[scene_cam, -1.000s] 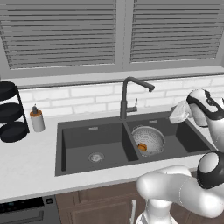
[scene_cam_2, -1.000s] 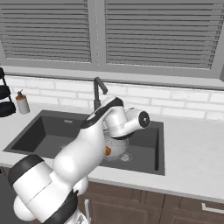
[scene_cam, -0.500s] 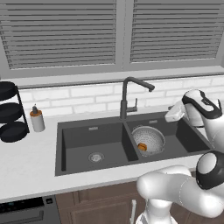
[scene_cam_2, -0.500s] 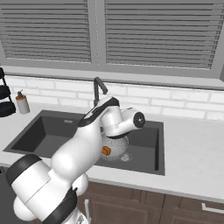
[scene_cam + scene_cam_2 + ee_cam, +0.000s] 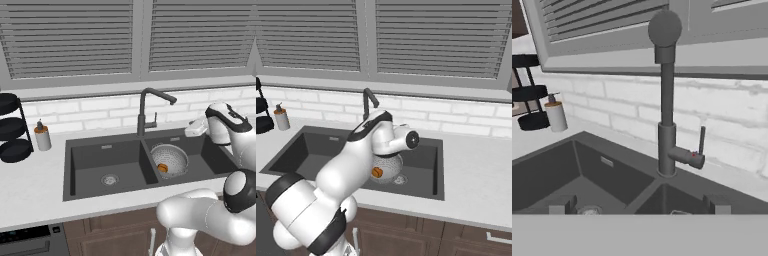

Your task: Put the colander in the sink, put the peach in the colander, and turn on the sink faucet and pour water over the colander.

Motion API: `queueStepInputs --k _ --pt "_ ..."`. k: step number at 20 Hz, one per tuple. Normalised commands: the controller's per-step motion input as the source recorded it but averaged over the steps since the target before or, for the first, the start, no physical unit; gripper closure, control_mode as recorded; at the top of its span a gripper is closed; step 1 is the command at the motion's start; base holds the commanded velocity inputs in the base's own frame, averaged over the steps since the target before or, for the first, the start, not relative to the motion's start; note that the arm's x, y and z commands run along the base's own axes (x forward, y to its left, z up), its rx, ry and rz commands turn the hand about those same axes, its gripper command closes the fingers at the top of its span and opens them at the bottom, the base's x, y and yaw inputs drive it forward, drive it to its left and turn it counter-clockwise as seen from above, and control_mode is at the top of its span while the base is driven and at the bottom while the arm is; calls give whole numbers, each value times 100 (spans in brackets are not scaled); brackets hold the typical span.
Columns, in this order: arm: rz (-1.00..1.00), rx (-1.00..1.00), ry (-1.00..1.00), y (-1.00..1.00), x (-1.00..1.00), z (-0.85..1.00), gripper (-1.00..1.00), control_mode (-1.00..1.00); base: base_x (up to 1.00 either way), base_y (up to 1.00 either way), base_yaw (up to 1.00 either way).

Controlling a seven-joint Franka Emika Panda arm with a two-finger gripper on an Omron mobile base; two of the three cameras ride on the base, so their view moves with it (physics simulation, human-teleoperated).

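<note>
Left base view showed the sink [image 5: 95, 160], a wide dark double basin set in the pale counter [image 5: 30, 195] under the shuttered window [image 5: 75, 40]. Its right basin held the colander [image 5: 170, 160], which sat upright on the basin floor toward the far left corner, just right of the divider. The sink faucet [image 5: 142, 112] rose from the far rim above that divider, its spout angled out to the right over the right basin, and its small side lever [image 5: 701, 140] stood upright beside the base in the hand view. No stream fell from the spout. The gripper [image 5: 195, 130] hung above the right basin, to the right of the faucet and apart from it, pointing toward it; in the hand view its fingertips [image 5: 559, 205] stood spread on either side of the faucet base with nothing between them. At the far left of the counter stood the black stacked racks [image 5: 12, 127], with the soap bottle [image 5: 42, 137] just to their right. The peach [image 5: 162, 168] lay inside the colander, against its near left wall.
</note>
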Motion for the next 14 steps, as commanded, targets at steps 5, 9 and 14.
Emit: queueStepInputs --k 5,9,14 --pt "0 12 0 0 21 -13 -100 -100 0 0 0" --pt "0 12 0 4 21 -9 -100 -100 0 0 0" --pt "0 6 -6 14 15 -1 -100 -100 0 0 0"
